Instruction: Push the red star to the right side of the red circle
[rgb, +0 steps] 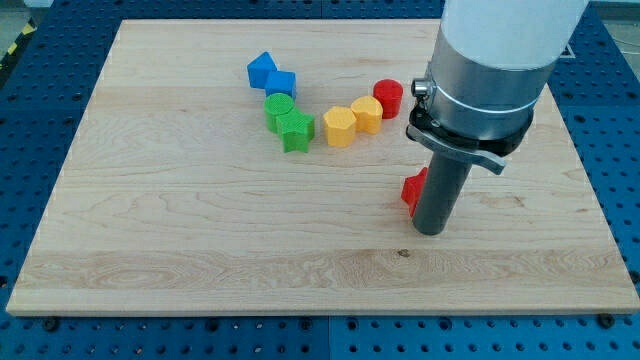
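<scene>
The red star (411, 190) lies right of the board's middle, mostly hidden behind my rod; only its left edge shows. My tip (430, 229) rests on the board just below and right of the star, touching or nearly touching it. The red circle (388, 98) stands above, near the view's top, at the right end of a row of blocks.
Two yellow blocks (353, 121) sit just left of the red circle. A green circle (279, 107) and green star (296, 130) lie further left, with two blue blocks (270, 74) above them. The arm's wide body (490, 60) covers the board's upper right.
</scene>
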